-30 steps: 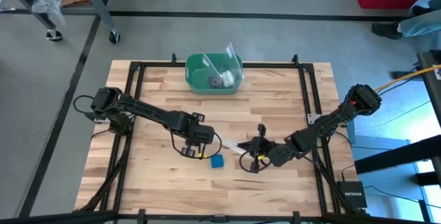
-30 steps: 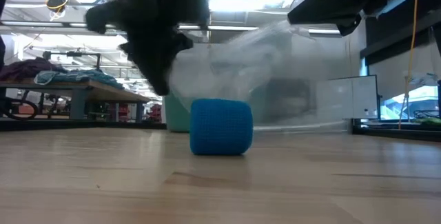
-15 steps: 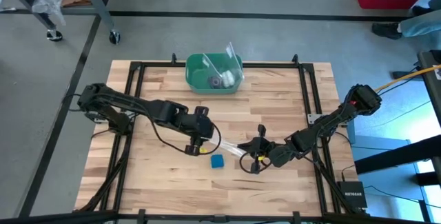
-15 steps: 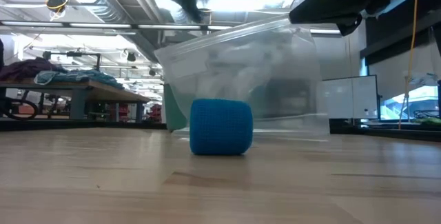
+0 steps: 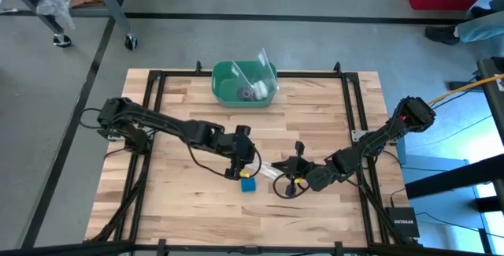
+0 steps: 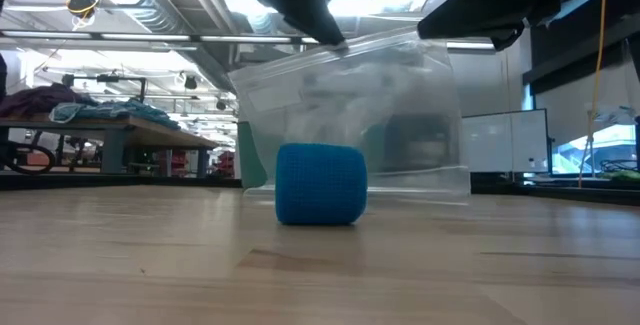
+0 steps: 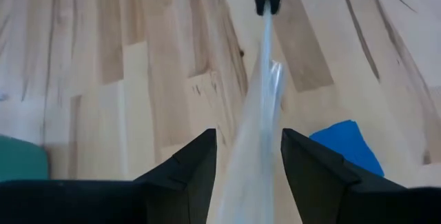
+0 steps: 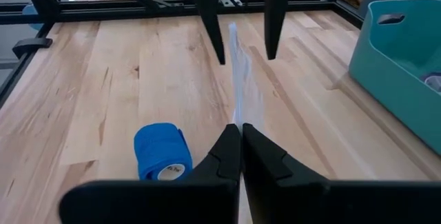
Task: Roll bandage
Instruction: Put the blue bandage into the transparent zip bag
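Note:
The bandage (image 5: 248,185) is a compact bright blue roll lying on its side on the wooden table (image 5: 181,209), also seen in the low view (image 6: 320,183) and the right wrist view (image 8: 162,153); no gripper touches it. Just behind it a clear plastic bag (image 6: 350,105) stands on edge. My right gripper (image 8: 240,131) is shut on one end of the bag. My left gripper (image 7: 248,148) is open above the roll, one finger on each side of the bag's other end (image 7: 258,114); whether those fingers touch the bag, I cannot tell. My right gripper pinches the clear bag's near edge (image 8: 236,117) between its two shut fingers, coming from the table's right side and slanting slightly down. The bag stretches away from the fingers as an upright sheet toward my left gripper, its lower edge close to the table top.
A green bin (image 5: 244,83) holding a clear bag and a dark roll stands at the table's far edge. A black frame (image 5: 157,130) runs around the table. Bare wood lies to the near left.
My left gripper has risen from beside the blue roll and gone toward the table's right, tipping from pointing steeply down to a shallower slant, and now straddles the clear bag. The bag, blurred a second ago, now stands still and upright. The roll has not moved.

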Available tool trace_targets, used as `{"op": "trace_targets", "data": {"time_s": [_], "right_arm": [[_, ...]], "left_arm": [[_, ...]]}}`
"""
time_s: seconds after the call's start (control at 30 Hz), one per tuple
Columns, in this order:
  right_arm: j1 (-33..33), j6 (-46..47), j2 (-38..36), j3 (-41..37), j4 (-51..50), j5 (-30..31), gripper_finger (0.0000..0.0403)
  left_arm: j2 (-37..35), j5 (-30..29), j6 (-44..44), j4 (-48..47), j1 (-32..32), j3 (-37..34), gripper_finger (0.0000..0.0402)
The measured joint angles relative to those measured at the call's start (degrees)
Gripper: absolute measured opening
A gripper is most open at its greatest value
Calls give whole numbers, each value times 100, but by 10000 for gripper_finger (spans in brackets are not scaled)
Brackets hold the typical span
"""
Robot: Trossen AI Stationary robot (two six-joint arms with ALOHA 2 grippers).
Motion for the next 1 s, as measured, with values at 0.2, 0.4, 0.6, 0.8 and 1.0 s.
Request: {"op": "trace_targets", "data": {"time_s": [0.2, 0.4, 0.6, 0.8, 1.0], "right_arm": [[0, 0, 0, 0, 4, 0, 9], [0, 2, 0, 0, 4, -2, 9], [0, 7, 0, -2, 1, -4, 9], [0, 9, 2, -2, 0, -7, 9], [0, 11, 4, -2, 0, -7, 9]], "left_arm": [[-51, -94, -1, 26, 46, 71, 155], [-79, -114, -4, 144, 83, 101, 155], [13, -66, -84, 179, 61, 47, 155], [13, -42, -150, 139, 61, 39, 155], [13, -44, -117, 113, 88, 39, 155]]}}
